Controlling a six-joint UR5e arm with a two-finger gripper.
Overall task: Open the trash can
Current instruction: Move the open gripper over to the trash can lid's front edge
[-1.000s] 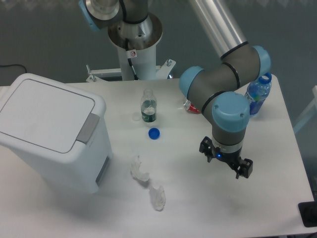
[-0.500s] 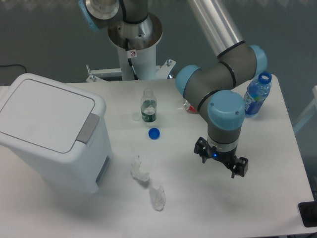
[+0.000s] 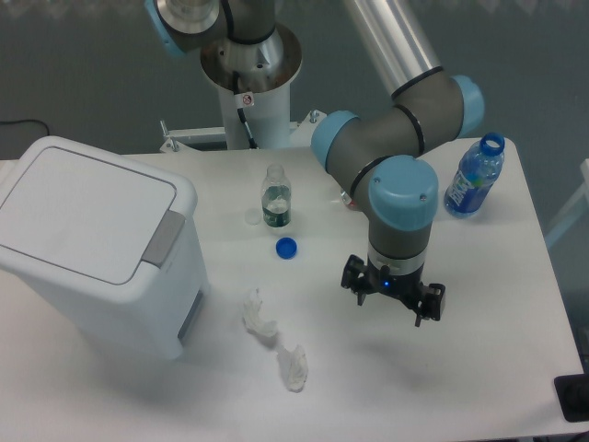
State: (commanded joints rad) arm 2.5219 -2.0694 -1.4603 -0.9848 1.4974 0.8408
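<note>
The pincer [image 3: 392, 302], fingers spread and holding nothing, hangs above the white bench [image 3: 497, 304], while the trash can [image 3: 92, 244] sits well off to its left, lid down and grey latch [image 3: 164, 239] unpressed, so opening seems not begun.

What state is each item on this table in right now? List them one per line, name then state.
trash can: lid shut, upright.
gripper: open, empty, above the table.
small clear bottle: upright, uncapped.
blue cap: lying loose on the table.
blue water bottle: upright, cap on.
tissue pieces: crumpled, on the table.
</note>
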